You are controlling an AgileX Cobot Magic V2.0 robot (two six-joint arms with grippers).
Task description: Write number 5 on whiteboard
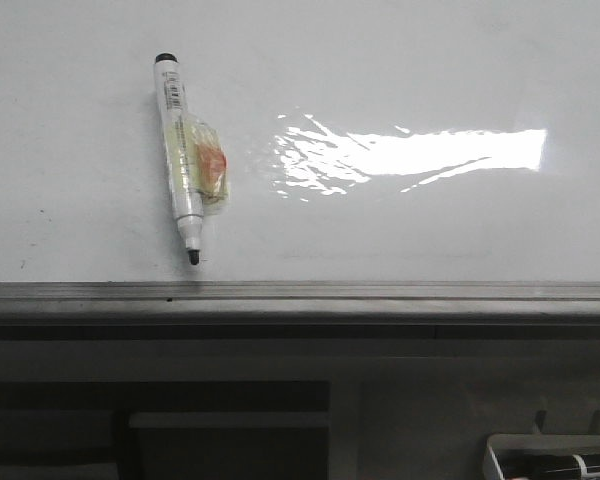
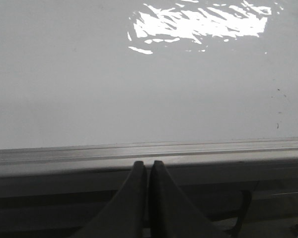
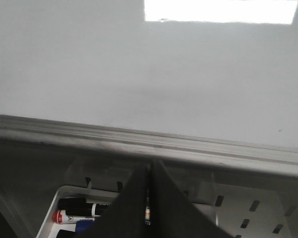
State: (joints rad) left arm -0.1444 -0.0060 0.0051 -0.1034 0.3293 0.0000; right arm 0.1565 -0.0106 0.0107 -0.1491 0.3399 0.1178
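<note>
The whiteboard (image 1: 400,60) lies flat, glossy white, with a grey rail (image 1: 380,292) along its near edge. No number 5 shows on it in any view. A white marker (image 1: 183,150) lies loose on the board at the left, its bare black tip pointing at the rail, with a wad of clear tape (image 1: 212,168) round its middle. Neither gripper shows in the front view. My left gripper (image 2: 148,163) is shut and empty, just short of the rail (image 2: 139,151). My right gripper (image 3: 149,162) is shut and empty, also short of the rail (image 3: 188,144).
A bright glare patch (image 1: 430,152) lies on the board right of the marker. A white slotted basket (image 3: 248,208) with several markers (image 3: 74,213) sits below the right gripper, in front of the board; its corner shows in the front view (image 1: 500,450).
</note>
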